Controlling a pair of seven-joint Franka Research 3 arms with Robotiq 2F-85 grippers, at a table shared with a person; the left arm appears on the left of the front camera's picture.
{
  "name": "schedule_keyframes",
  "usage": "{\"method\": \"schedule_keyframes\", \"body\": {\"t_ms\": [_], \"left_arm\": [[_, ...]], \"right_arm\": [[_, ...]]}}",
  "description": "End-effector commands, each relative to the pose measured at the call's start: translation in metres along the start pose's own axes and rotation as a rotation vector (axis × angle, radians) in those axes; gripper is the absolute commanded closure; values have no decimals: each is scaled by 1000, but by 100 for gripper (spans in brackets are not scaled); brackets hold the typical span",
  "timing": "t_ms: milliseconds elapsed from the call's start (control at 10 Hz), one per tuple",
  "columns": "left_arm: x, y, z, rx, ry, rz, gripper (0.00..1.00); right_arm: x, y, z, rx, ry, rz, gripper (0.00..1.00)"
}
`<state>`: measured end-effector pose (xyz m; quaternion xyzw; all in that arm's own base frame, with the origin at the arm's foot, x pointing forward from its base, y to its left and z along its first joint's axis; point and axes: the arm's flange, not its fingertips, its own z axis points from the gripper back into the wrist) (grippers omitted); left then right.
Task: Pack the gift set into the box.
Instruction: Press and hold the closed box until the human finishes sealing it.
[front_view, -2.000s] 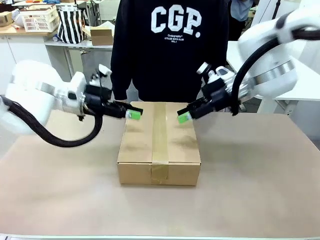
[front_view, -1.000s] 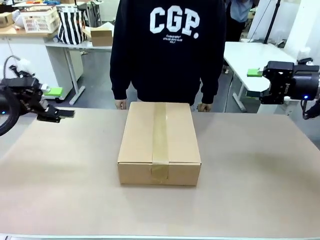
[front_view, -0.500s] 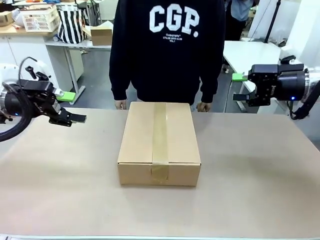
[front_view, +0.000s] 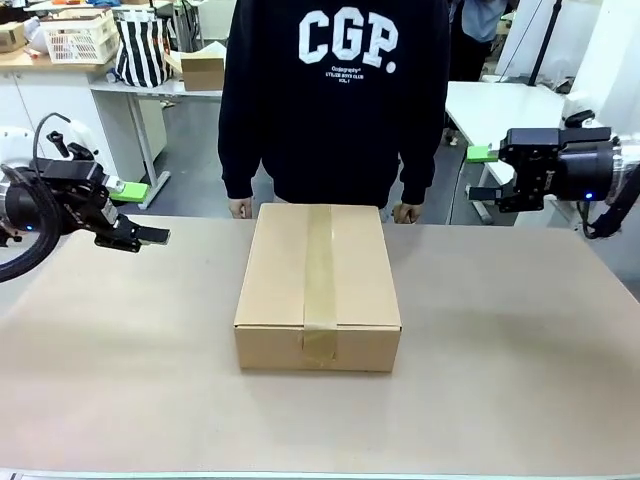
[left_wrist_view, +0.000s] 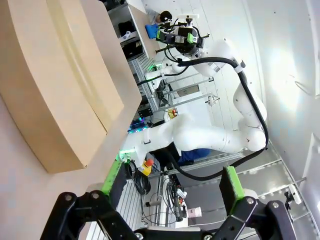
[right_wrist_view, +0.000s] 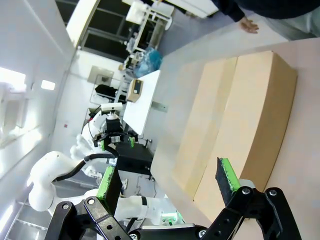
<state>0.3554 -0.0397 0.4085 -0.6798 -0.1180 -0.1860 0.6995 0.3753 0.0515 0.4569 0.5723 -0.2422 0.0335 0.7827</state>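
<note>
We've got the table (front_view: 520, 380) in front of us, and dead centre on it sits the box (front_view: 318, 285), flaps shut, a strip of tape (front_view: 319, 270) running down its lid and over the near face. By the look of it the packing is finished and sealed, so the step in hand, as we judge it, is simply staying out of the way: both arms high and wide, nothing dragging across that lid, leaving the far edge free for the person (front_view: 335, 100) standing there with a hand (front_view: 406, 213) resting at the table's edge just behind the box.

Now the tools. Our left gripper (front_view: 140, 212) hangs off to the left, above the table surface, well apart from the box; its wrist camera shows the green pads spread wide with nothing between them and the box lying off to one side (left_wrist_view: 60, 95). Our right gripper (front_view: 482, 174) is raised at the far right, also well apart from the box, fingers parted and empty, the box visible beyond them (right_wrist_view: 235, 125).
</note>
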Motion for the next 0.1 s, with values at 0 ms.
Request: {"method": "schedule_keyframes", "body": {"t_ms": [0], "left_arm": [[1, -3, 1, -4, -6, -9, 0]], "right_arm": [[1, 1, 3, 7, 10, 4, 0]]}}
